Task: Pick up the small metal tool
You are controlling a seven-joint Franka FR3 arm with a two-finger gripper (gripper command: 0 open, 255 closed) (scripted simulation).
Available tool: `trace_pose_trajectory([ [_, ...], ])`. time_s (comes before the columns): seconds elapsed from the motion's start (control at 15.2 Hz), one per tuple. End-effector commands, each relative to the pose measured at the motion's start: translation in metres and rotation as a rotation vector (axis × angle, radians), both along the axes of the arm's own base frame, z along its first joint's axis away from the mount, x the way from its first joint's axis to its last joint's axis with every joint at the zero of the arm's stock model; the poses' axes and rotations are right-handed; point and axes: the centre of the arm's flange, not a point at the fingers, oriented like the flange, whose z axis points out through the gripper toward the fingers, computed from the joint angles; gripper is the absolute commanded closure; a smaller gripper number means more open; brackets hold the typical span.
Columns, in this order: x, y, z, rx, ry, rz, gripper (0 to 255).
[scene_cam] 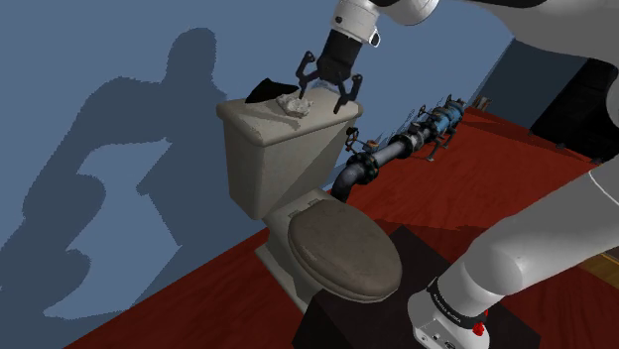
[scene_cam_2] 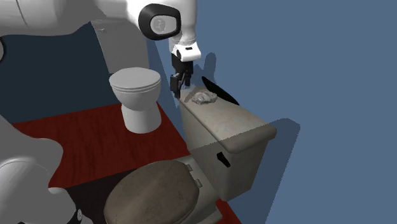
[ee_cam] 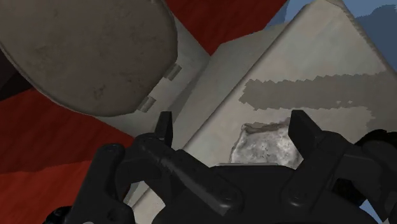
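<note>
The jaws hung apart just over the tank lid (scene_cam: 260, 119) of a toilet, neither one touching anything. The small metal tool (ee_cam: 264, 145), a dull, crumpled silvery lump, lay flat on that lid under the open jaws. From the hand's own camera it sat in the gap between them, closer to one than the other. From the second exterior view it lay just to one side of their tips (scene_cam_2: 201, 97).

The lid was a pale, stained beige slab with a grey smear across it. Beyond the tool from the jaws, at the lid's edge by the wall, lay a flat black shape (scene_cam: 266, 89) I couldn't put a name to. Below the jaws and out in front of the tank was the closed toilet seat (scene_cam: 342, 253), a mottled grey-brown oval.

The wall (scene_cam: 60, 59) behind the tank was plain blue and carried the arm's big shadow (scene_cam: 149, 149). The floor (scene_cam: 179, 297) was deep red. A run of black and blue pipes (scene_cam: 402, 147) stretched along the floor beyond the tank. A second toilet (scene_cam_2: 135, 89), clean white, stood further off behind the jaws in the second exterior view. The white arm (scene_cam: 556, 238) rose from its black stand (scene_cam: 337, 317) beside the seat and arched over to the tank.
</note>
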Motion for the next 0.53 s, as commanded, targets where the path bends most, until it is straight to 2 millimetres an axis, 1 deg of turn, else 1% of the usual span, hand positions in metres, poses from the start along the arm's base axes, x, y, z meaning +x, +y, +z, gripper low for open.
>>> trace_pose_trajectory([
  [0.0,0.024,-0.001,0.001,0.007,-0.005,-0.084,0],
  [0.2,0.058,-0.004,0.006,0.015,-0.012,-0.201,0],
  [0.46,0.102,-0.016,0.014,0.026,-0.022,-0.357,0],
])
